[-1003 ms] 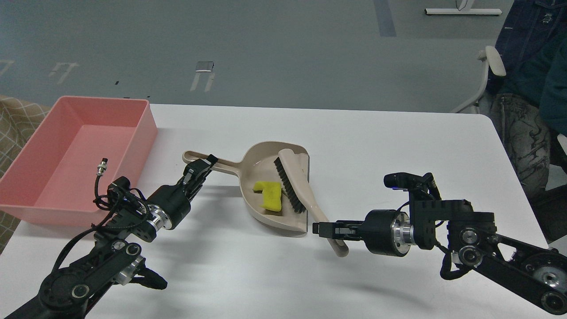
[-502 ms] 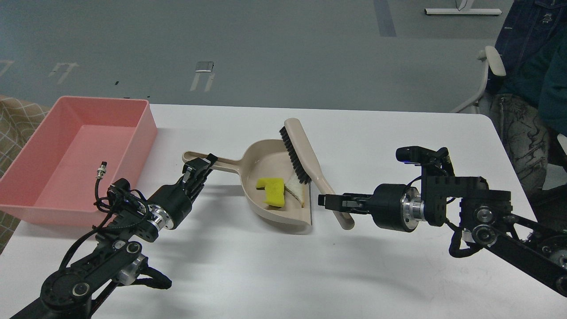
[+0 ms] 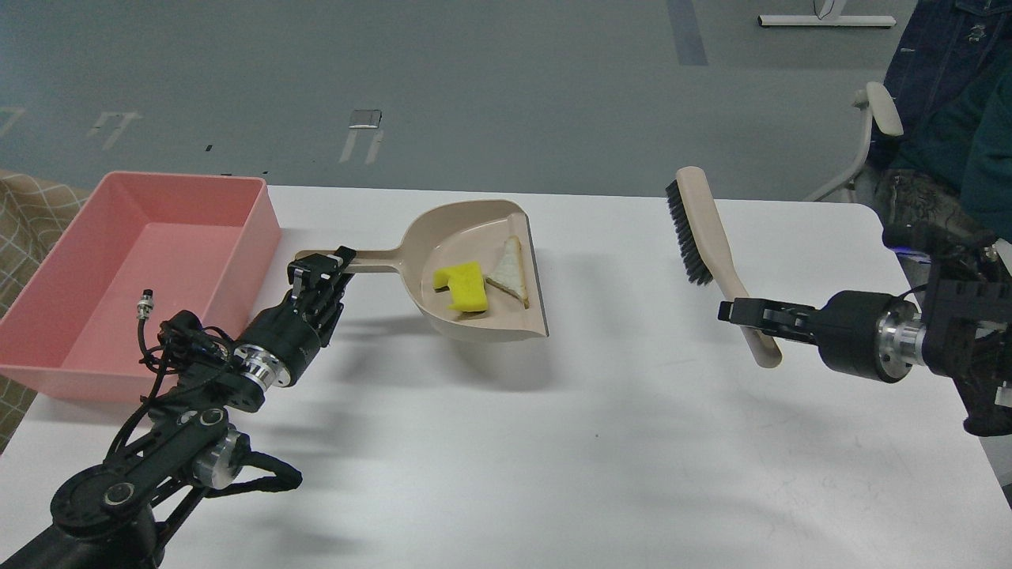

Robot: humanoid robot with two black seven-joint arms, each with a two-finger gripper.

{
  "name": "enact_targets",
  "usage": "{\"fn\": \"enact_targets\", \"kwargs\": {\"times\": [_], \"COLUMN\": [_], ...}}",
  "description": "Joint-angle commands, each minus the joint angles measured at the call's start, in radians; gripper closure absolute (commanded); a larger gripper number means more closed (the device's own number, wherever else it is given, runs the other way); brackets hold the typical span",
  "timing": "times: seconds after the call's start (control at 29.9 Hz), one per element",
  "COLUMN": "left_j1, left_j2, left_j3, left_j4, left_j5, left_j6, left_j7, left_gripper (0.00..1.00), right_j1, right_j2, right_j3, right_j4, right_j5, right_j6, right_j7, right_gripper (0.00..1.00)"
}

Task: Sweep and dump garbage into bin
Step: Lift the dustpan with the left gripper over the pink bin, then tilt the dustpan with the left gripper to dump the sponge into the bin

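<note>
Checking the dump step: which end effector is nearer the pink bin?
Left. The left end effector grips the dustpan handle just right of the bin; the right end effector holds the brush far across the table.

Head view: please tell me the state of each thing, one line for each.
Left tool: shut on dustpan handle.
Right tool: shut on brush handle.
Dustpan: lifted, holds both scraps.
Yellow chunk: in dustpan.
Bread slice: in dustpan.
Brush: raised, away from dustpan.
Bin: upright, no scraps inside.
</note>
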Motion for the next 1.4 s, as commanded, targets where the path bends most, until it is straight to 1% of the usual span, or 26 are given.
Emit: {"fn": "enact_targets", "kwargs": {"times": [0.0, 0.03, 0.13, 0.23, 0.3, 0.37, 0.5, 0.64, 0.7, 0.77, 0.84, 0.94, 1.07, 1.17, 1.2, 1.24, 1.3, 1.37], "left_j1": [0.001, 0.001, 0.001, 0.001, 0.003, 0.011, 0.046, 0.150, 0.193, 0.279, 0.342, 0.414, 0.484, 0.512, 0.514, 0.512, 0.512, 0.512], "left_j2": [0.008, 0.008, 0.036, 0.108, 0.140, 0.197, 0.252, 0.289, 0.300, 0.307, 0.307, 0.307, 0.326, 0.369, 0.387, 0.398, 0.413, 0.422], "left_j3": [-0.052, -0.052, -0.115, -0.158, -0.175, -0.221, -0.299, -0.461, -0.509, -0.606, -0.679, -0.767, -0.841, -0.861, -0.862, -0.862, -0.870, -0.878], "left_j4": [-0.017, -0.017, -0.055, -0.101, -0.117, -0.141, -0.141, -0.141, -0.140, -0.129, -0.118, -0.091, -0.033, -0.017, -0.007, 0.006, 0.015, 0.018], "left_j5": [-0.004, -0.004, -0.025, -0.071, -0.099, -0.154, -0.214, -0.254, -0.259, -0.260, -0.260, -0.259, -0.237, -0.199, -0.162, -0.115, -0.043, -0.001], "left_j6": [-0.001, -0.001, -0.020, -0.028, -0.031, -0.032, -0.052, -0.101, -0.118, -0.167, -0.196, -0.219, -0.256, -0.256, -0.255, -0.250, -0.242, -0.230], "left_j7": [0.003, 0.003, 0.017, 0.031, 0.032, 0.032, 0.032, 0.035, 0.035, 0.035, 0.035, 0.038, 0.034, 0.018, 0.006, -0.021, -0.057, -0.066], "left_gripper": [1.00, 1.00, 1.00, 1.00, 1.00, 1.00, 1.00, 1.00, 1.00, 1.00, 1.00, 1.00, 1.00, 1.00, 1.00, 1.00, 1.00, 1.00], "right_j1": [-0.051, -0.051, -0.099, -0.134, -0.142, -0.155, -0.162, -0.166, -0.166, -0.168, -0.169, -0.175, -0.182, -0.183, -0.183, -0.183, -0.188, -0.194], "right_j2": [-0.030, -0.030, -0.025, -0.017, -0.010, 0.012, 0.035, 0.058, 0.061, 0.061, 0.061, 0.066, 0.066, 0.066, 0.066, 0.067, 0.076, 0.084], "right_j3": [0.003, 0.003, 0.003, 0.002, 0.000, 0.000, -0.003, -0.006, -0.006, -0.007, -0.007, -0.001, 0.000, 0.000, 0.000, -0.001, -0.003, -0.003], "right_j4": [0.000, 0.000, 0.001, 0.001, 0.001, 0.000, 0.000, 0.000, 0.000, 0.001, 0.001, 0.003, 0.004, 0.015, 0.018, 0.021, 0.023, 0.023], "right_j5": [0.014, 0.014, 0.014, 0.014, 0.014, 0.012, 0.012, 0.011, 0.011, 0.011, 0.011, 0.011, 0.011, 0.011, 0.011, 0.011, 0.011, 0.011], "right_j6": [0.000, 0.000, 0.000, -0.004, -0.006, -0.006, -0.006, -0.006, -0.006, -0.006, -0.007, -0.010, -0.021, -0.021, -0.022, -0.022, -0.022, -0.022], "right_j7": [0.011, 0.011, 0.012, 0.014, 0.014, 0.014, 0.014, 0.014, 0.014, 0.014, 0.014, 0.014, 0.015, 0.015, 0.014, 0.014, 0.014, 0.014], "right_gripper": [1.00, 1.00, 1.00, 1.00, 1.00, 1.00, 1.00, 1.00, 1.00, 1.00, 1.00, 1.00, 1.00, 1.00, 1.00, 1.00, 1.00, 1.00]}}
